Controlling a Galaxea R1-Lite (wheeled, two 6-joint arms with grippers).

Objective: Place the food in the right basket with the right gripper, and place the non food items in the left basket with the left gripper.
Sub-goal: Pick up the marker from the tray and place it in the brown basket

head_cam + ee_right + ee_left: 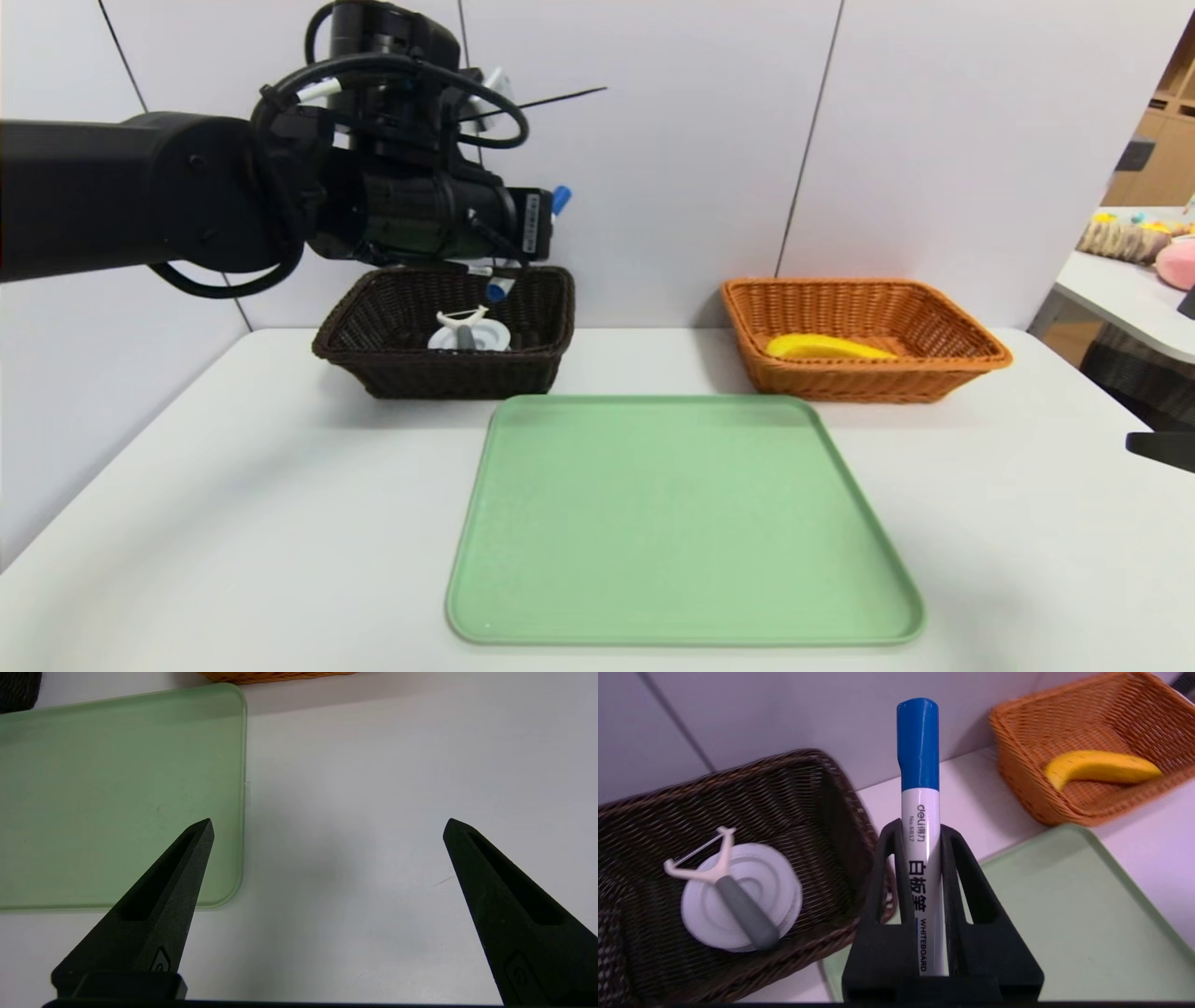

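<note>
The left gripper (921, 830) is clamped on a white whiteboard marker (920, 868) with blue ends, held over the dark basket (448, 378) at the desk's far edge, beyond the far left corner of the green tray (681, 523), and inside that basket a peeler (745, 912) with a grey handle lies across white round dishes (784, 872). Beyond the tray's far right corner, also by the desk's far edge, the orange basket (868, 381) holds a yellow banana (826, 347). The right gripper (329, 828), its fingers wide apart and holding nothing, is parked above the desk (345, 933) near the tray's right edge.
</note>
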